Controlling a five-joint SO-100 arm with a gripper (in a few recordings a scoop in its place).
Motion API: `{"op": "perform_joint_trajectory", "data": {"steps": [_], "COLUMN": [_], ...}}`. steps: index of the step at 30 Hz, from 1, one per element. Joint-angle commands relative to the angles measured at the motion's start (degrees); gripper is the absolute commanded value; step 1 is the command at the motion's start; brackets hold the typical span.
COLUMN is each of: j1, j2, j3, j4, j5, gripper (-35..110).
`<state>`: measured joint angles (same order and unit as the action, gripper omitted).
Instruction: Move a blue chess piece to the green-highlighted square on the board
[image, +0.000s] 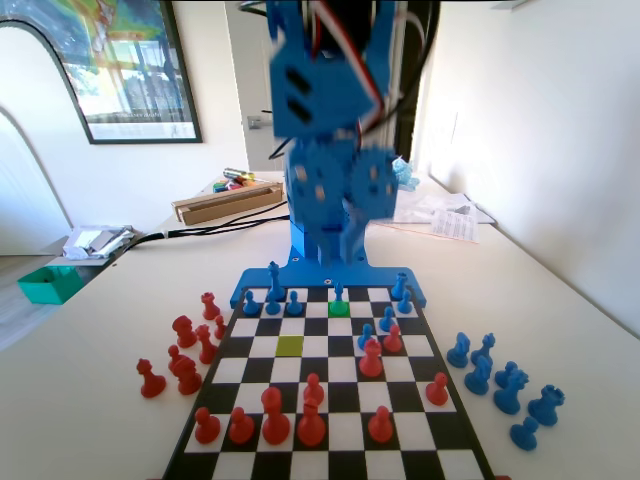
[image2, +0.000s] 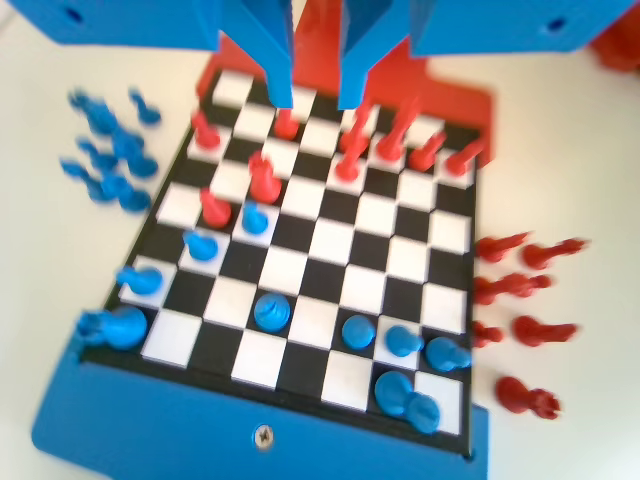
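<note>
**Bishop on the green square, gripper raised and empty**

The bishop is small and blue, with a pointed head, slim body and flared base. In the fixed view it stands on the green square, in the second rank from the board's far end, just right of centre. In the wrist view a blue bishop stands among other pieces in the second rank from the near edge; it is probably the same piece, but the green tint does not read there.

The gripper hangs high above the board, its two jaws a little apart with nothing between them.

The wrist view is blurred, so piece shapes smear. In the fixed view the arm is blurred and cut off at the top, and its base hides the table behind.
</note>
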<state>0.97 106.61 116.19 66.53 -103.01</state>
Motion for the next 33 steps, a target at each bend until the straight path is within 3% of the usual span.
{"op": "perform_joint_trajectory", "data": {"steps": [1,13,20,33], "j1": [1.9,6.2,7.1,5.5], "j2": [7.7,28.0,44.9,58.5], "j3": [-6.7,-9.6,-2.4,5.2], "j4": [5.6,21.1,24.4,26.8], "j5": [1.7,2.2,1.2,0.5], "gripper": [5,2,1,1]}}
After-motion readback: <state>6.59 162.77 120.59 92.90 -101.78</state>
